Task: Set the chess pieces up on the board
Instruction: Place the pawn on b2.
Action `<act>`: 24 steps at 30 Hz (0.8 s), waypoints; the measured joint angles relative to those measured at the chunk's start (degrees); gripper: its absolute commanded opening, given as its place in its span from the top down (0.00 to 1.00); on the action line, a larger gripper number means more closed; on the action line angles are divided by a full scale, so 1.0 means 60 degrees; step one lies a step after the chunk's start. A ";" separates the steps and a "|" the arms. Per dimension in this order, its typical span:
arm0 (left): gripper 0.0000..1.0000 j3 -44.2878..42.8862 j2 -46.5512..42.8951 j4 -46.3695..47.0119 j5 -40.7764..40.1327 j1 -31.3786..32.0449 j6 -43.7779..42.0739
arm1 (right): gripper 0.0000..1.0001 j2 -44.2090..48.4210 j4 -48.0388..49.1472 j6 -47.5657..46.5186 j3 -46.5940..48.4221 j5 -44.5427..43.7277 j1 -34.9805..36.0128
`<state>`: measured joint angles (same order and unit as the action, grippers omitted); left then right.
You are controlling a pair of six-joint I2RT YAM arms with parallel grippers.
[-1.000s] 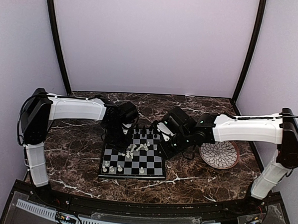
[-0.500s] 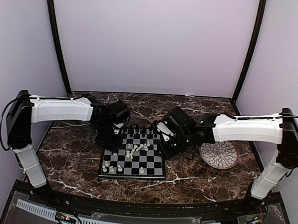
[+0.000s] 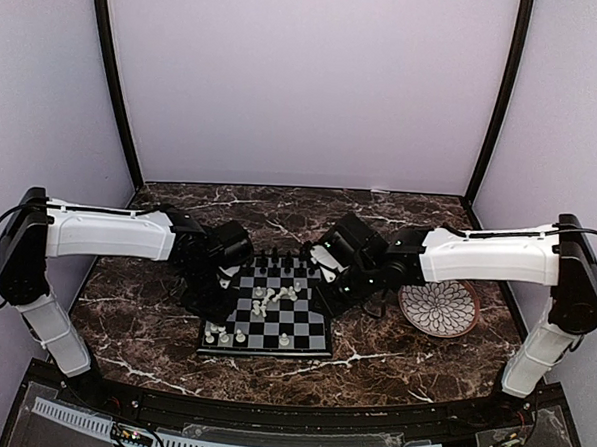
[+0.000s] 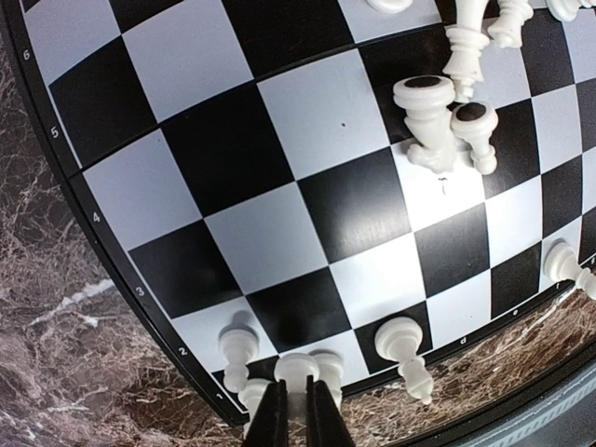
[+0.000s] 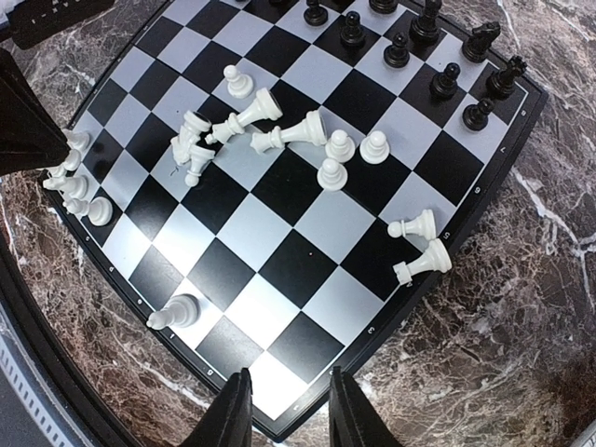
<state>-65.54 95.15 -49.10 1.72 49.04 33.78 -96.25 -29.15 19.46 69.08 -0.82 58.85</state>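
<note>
left claw point(image 4: 296, 421), tips closed, seemingly on a cream pawn, hangs over a corner of the chessboard point(image 4: 233, 140) beside standing cream pawns point(image 4: 400, 337) that look already set; right claw point(image 5: 287, 419), tips apart and empty, faces toppled cream pieces point(image 5: 291, 130) mid-board, seemingly readied to pick one.

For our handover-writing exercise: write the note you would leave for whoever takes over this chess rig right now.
Left tool: shut at a cream-white plastic pawn at a corner of the black-and-grey checked chessboard; grip unclear.
Right tool: open, empty, above the board's right side.
Done: black plastic chessmen stand on the far rows.
To do: toppled white chessmen mid-board to stand and place.
</note>
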 measured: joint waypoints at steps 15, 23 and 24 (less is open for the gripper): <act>1.00 -0.0149 0.0565 0.0168 -0.0058 0.0000 0.0011 | 0.70 -0.0051 0.0007 -0.0051 0.0073 0.0029 0.0000; 1.00 -0.0215 0.0627 0.0178 -0.0080 0.0000 0.0011 | 0.70 -0.0051 0.0011 -0.0051 0.0073 0.0029 0.0000; 1.00 -0.0237 0.0648 0.0175 -0.0080 0.0000 0.0011 | 0.70 -0.0051 0.0007 -0.0055 0.0073 0.0029 0.0000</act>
<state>-66.96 99.04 -48.05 1.23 49.04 33.85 -96.55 -29.10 19.14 69.52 -0.64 58.85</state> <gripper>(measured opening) 0.067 0.298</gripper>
